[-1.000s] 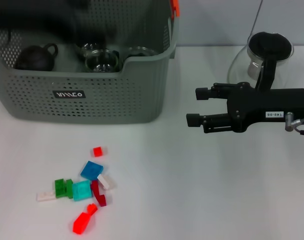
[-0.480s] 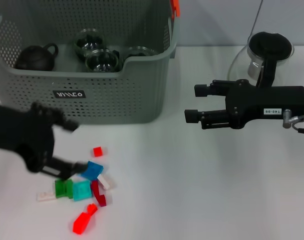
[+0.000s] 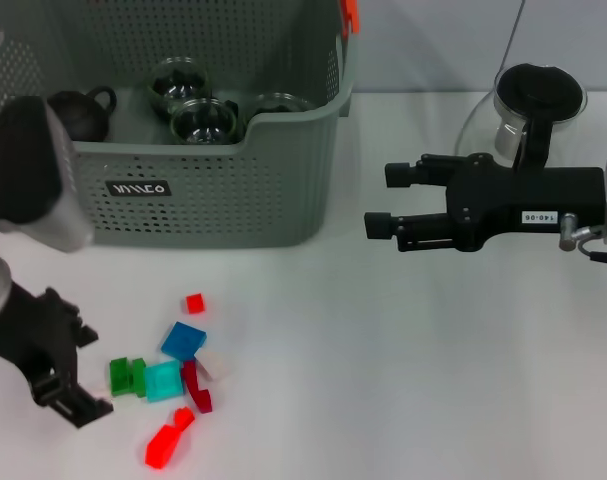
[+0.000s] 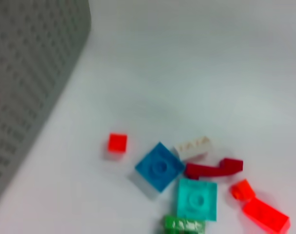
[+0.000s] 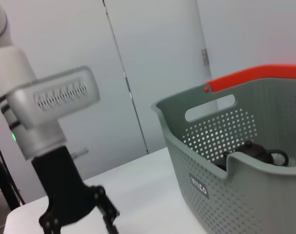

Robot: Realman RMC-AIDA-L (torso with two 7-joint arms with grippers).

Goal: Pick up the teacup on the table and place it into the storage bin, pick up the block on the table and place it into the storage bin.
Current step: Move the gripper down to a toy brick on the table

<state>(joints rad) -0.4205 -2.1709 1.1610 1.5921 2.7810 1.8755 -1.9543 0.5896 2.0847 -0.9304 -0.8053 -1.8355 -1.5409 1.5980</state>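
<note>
Blocks (image 3: 173,375) lie scattered on the tabletop (image 3: 383,380) in front of the storage bin (image 3: 183,190). Since a second ago the left hand (image 3: 68,385) has dropped beside them, open and empty, likely starting the block pick; the right hand (image 3: 388,200) hovers open beside the bin.

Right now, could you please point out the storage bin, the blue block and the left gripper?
storage bin (image 3: 283,160): head view, front wall.
blue block (image 4: 160,166): left wrist view, top face.
left gripper (image 3: 73,385): head view, between fingertips.

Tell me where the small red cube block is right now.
In the head view, the small red cube block sits alone on the white table, between the grey perforated storage bin and the blue square brick.
</note>
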